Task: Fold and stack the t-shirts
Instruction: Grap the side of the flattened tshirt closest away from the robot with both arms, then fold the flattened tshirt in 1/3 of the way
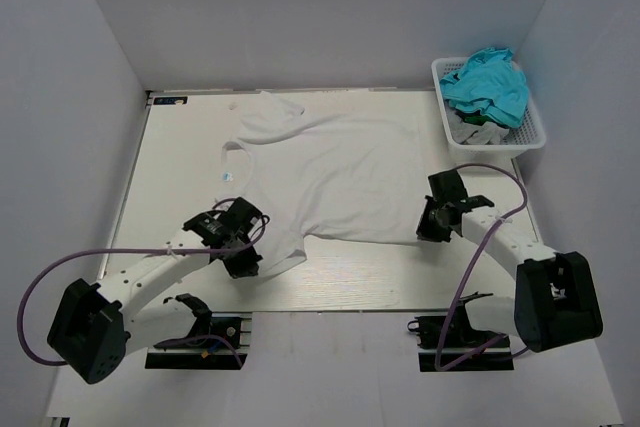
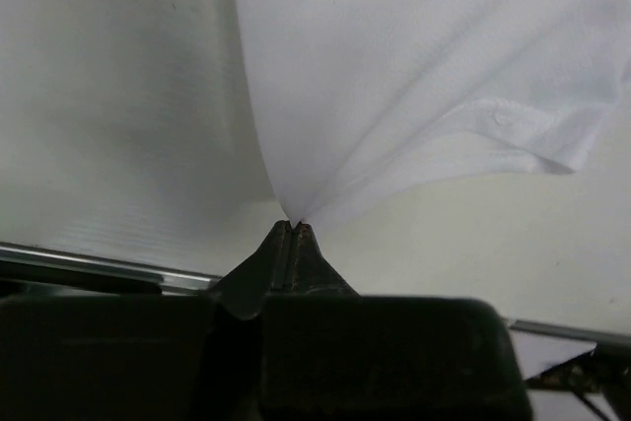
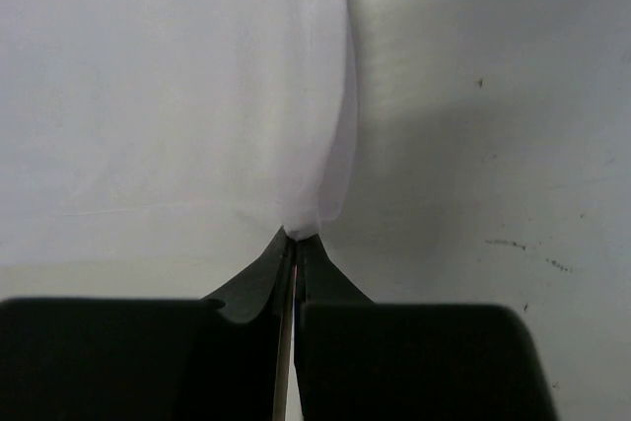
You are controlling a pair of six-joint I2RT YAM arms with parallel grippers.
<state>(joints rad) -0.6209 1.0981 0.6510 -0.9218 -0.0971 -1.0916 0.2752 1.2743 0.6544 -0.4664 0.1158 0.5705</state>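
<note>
pinching shirt (image 1: 340, 167) at one end with left tool (image 2: 294, 227), at other end with right tool (image 3: 299, 239), low over counter (image 1: 180, 147).

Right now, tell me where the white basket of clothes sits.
In the top view, the white basket sits at the far right corner of the table, just right of the spread t-shirt and beyond the right claw.

Left tool (image 2: 294, 228), right tool (image 3: 296, 240), both closed
</note>
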